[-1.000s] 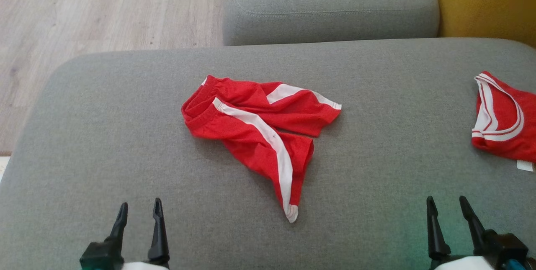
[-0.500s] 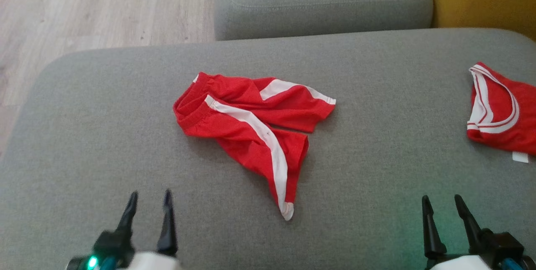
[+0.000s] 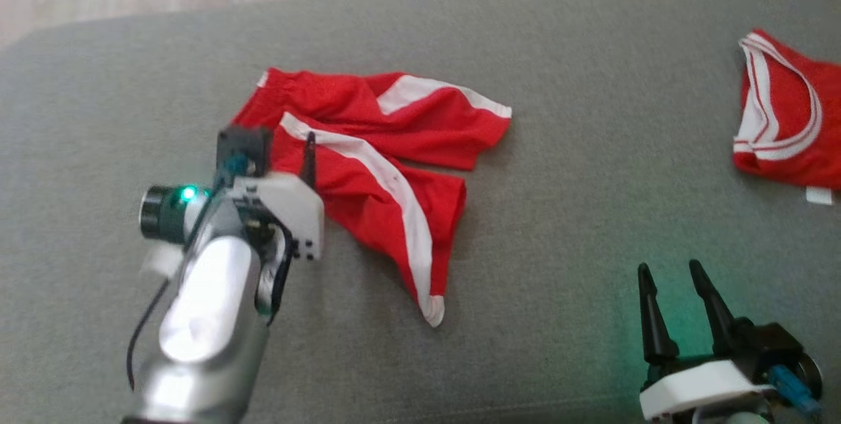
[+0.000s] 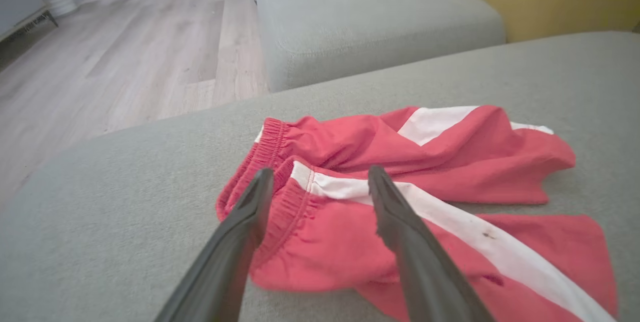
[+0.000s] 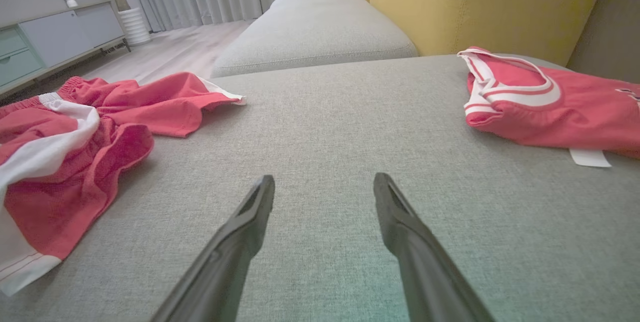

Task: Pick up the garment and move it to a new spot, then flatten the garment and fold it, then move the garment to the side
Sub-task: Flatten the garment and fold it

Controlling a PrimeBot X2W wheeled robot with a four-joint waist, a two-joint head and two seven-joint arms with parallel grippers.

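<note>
Red shorts [image 3: 427, 138] with white side stripes lie crumpled on the grey couch seat [image 3: 591, 213], waistband to the left and legs spread to the right and toward me. My left gripper [image 3: 279, 144] is open just above the waistband. In the left wrist view the left gripper [image 4: 320, 172] straddles the elastic edge of the shorts [image 4: 450, 162] and holds nothing. My right gripper [image 3: 668, 267] is open over bare seat at the lower right. In the right wrist view the right gripper [image 5: 324, 178] is well right of the shorts [image 5: 75, 162].
A second red garment [image 3: 788, 115] with white trim lies at the seat's right edge, also seen as the red garment [image 5: 550, 112] with a white tag. A grey ottoman [image 4: 360, 17] stands beyond the seat, with wooden floor [image 4: 125, 62] to its left and a yellow cushion [image 5: 475, 2] behind.
My left arm has reached forward from the lower left to the shorts' waistband. The head camera has tipped down, shifting the whole picture. The right gripper has stayed open low on the right.
</note>
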